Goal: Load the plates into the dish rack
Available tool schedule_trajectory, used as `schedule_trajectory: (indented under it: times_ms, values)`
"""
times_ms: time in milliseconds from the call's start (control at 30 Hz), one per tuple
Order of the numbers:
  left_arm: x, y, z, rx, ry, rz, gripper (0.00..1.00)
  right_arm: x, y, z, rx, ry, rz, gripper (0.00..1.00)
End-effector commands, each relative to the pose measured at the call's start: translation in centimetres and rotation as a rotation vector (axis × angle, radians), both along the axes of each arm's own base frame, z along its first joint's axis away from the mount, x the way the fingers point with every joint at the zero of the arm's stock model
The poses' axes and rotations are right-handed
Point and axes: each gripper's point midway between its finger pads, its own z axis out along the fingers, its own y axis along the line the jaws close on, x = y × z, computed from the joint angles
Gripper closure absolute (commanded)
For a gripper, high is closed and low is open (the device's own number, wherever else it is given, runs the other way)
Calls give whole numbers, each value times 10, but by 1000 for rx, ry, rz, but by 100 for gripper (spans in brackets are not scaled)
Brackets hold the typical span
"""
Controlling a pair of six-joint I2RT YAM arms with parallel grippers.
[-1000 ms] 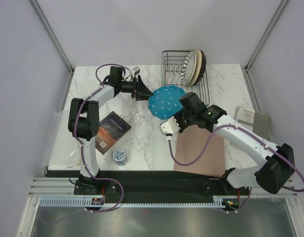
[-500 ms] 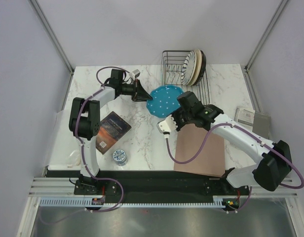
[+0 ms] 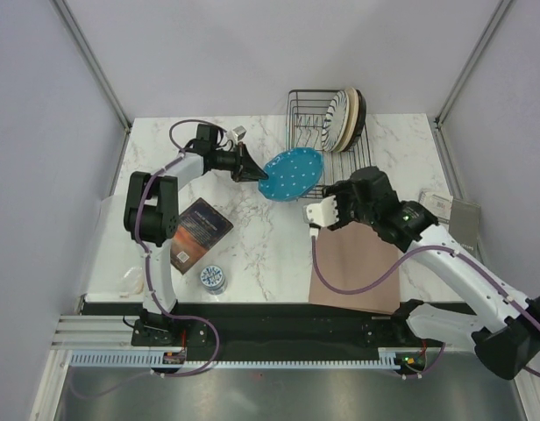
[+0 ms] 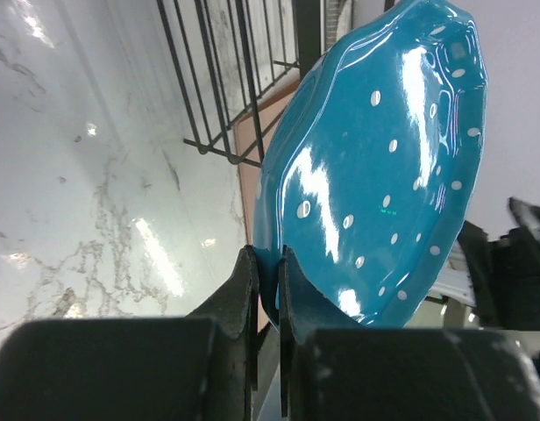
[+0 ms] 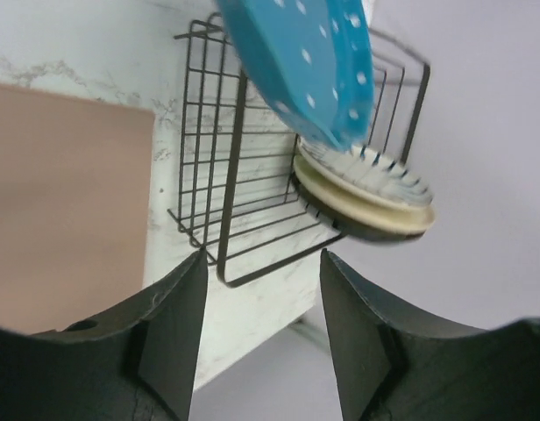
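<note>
The teal plate with white dots [image 3: 294,174] hangs tilted above the table, just left of the dish rack [image 3: 327,132]. My left gripper [image 3: 259,174] is shut on its left rim; in the left wrist view both fingers pinch the teal plate's [image 4: 375,175] edge at my left gripper [image 4: 268,272]. My right gripper [image 3: 342,191] stands open and empty, apart from the plate on its left. In the right wrist view my right gripper [image 5: 263,263] faces the dish rack [image 5: 252,175], the teal plate [image 5: 305,61] above it. Striped and cream plates [image 3: 347,118] stand on edge in the rack.
A brown mat [image 3: 353,263] lies under the right arm. A dark booklet [image 3: 198,230] and a small blue-and-white cup [image 3: 214,278] sit at front left. A grey object [image 3: 445,209] lies at the table's right edge.
My left gripper closed on the teal plate's rim. My right gripper opened, let the plate go and drew back to the right. The plate shifted slightly toward the rack.
</note>
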Motion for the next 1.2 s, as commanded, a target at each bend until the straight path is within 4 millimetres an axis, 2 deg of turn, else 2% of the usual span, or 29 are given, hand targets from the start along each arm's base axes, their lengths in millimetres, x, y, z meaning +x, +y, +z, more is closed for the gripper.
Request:
schedule_trajectory:
  times_ms: [0,33,67,100,133,167,200,233,267,300,333,367,433,600,900,1167]
  values:
    - [5,3,44,2,-163,-48,98,25,-23,47,379,63,-322,38]
    - [6,5,44,26,-179,-44,98,41,-17,62,550,140,-441,37]
    - [13,8,46,63,-247,-40,98,52,-19,69,632,183,-513,38]
    - [15,9,48,82,-270,-37,98,67,-32,73,708,224,-609,38]
    - [15,11,54,97,-288,-37,98,84,-17,84,858,351,-673,38]
    - [19,12,58,116,-332,-35,98,87,-17,78,896,448,-730,38]
    - [20,13,62,123,-349,-31,98,102,-27,98,997,480,-779,37]
    - [20,14,68,126,-369,-31,98,113,-17,76,1031,632,-811,37]
    - [21,14,72,129,-380,-28,98,115,-13,72,1130,769,-899,37]
    - [21,14,75,129,-389,-27,98,124,-20,75,1191,828,-924,33]
    - [21,14,78,128,-395,-26,98,134,-19,57,1206,907,-976,28]
    - [20,14,82,123,-401,-27,98,135,-14,55,1254,994,-996,27]
    - [18,13,84,118,-400,-31,98,143,-17,42,1285,1054,-1033,24]
    - [14,13,92,103,-408,-33,98,130,1,19,1290,1309,-1007,23]
    - [12,8,102,75,-414,-39,98,133,11,-4,1285,1412,-1012,23]
    - [5,-7,105,52,-410,-71,98,128,37,-20,1226,1464,-997,23]
